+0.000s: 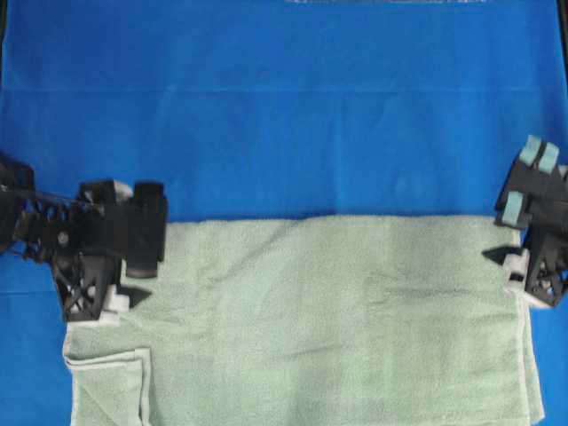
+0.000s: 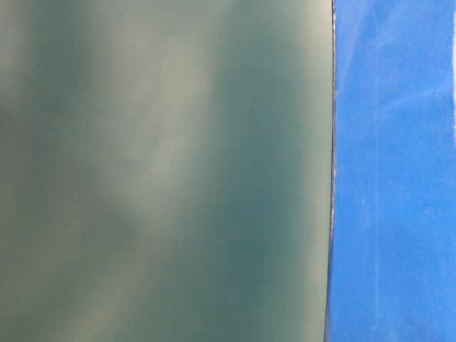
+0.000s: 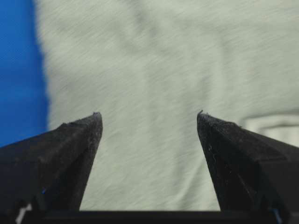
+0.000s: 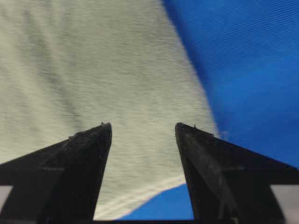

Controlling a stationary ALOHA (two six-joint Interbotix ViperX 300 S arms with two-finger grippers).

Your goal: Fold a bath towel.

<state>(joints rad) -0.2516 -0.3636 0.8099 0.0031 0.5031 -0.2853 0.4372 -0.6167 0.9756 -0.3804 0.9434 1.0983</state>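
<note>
The bath towel [image 1: 337,319] is pale sage-green terry. It lies flat across the near half of the blue sheet [image 1: 284,115], with a doubled-over corner at its lower left [image 1: 106,386]. My left gripper [image 3: 147,114] hangs over the towel's upper left corner [image 1: 120,266], open, with only cloth showing between its fingers. My right gripper [image 4: 142,125] is over the towel's upper right corner [image 1: 532,257], open and empty, with a hem band [image 4: 140,193] just below it. The table-level view shows the bath towel [image 2: 164,171] only as a blurred green mass close to the lens.
The blue sheet [image 2: 392,171] covers the whole table. Its far half is bare cloth with faint creases. The towel's right edge [image 1: 530,355] shows stacked layers. The towel runs off the near edge of the overhead view.
</note>
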